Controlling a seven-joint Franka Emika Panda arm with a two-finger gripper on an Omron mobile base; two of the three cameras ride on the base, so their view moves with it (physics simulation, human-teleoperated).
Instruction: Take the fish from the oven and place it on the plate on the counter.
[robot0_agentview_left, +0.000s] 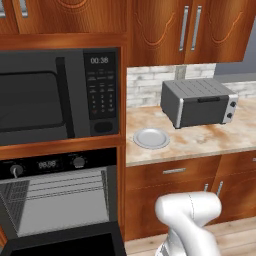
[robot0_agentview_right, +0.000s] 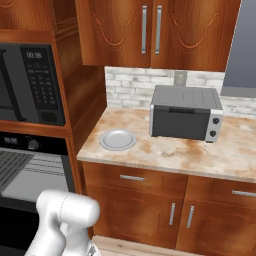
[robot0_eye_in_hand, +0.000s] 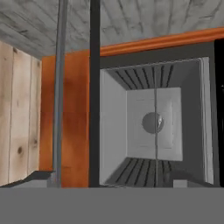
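The black oven stands open, its glass door folded down and its grey cavity with wire racks exposed. In the rolled hand view my gripper is open, its two dark tips wide apart with nothing between them, facing straight into the oven. The fish is out of view; I cannot make it out on the racks. The small round pale plate sits bare on the beige counter, just right of the oven column.
A grey toaster oven stands on the counter to the right of the plate. A black microwave sits above the oven. The door's silver bar handle crosses the hand view. Wooden cabinets line the wall above and below.
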